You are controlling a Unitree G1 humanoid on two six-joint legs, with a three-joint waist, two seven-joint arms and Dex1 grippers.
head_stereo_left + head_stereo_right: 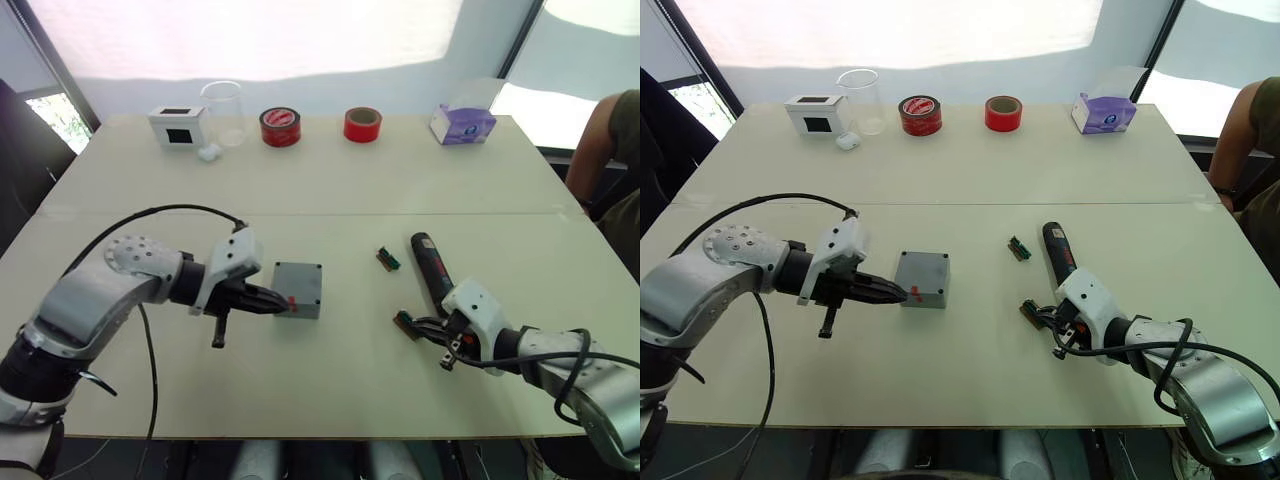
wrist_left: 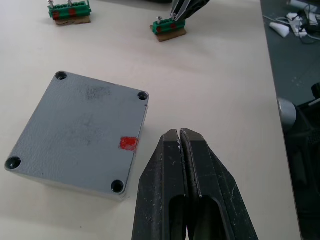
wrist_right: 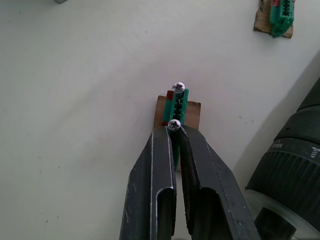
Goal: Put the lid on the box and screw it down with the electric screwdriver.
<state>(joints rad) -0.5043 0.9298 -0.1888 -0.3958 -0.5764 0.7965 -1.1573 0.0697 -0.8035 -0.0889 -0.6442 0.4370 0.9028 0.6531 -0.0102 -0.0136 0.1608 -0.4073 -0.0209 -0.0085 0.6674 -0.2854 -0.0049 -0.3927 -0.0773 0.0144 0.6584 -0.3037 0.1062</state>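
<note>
While your left gripper [image 2: 179, 134] sat with its fingers pressed together and holding nothing, its tips were at the near edge of the lid [image 1: 298, 285] — which lay on the box, screw holes at the corners and a red mark near that edge. Your right gripper [image 3: 174, 128] had its fingers narrowed around a screw [image 3: 174, 124] in a green holder [image 3: 180, 107] on the table [image 1: 330, 180]. Just beside it, on the right, lay the electric screwdriver [image 1: 431, 265]; a second green holder [image 1: 388, 259] sat apart, farther from you.
</note>
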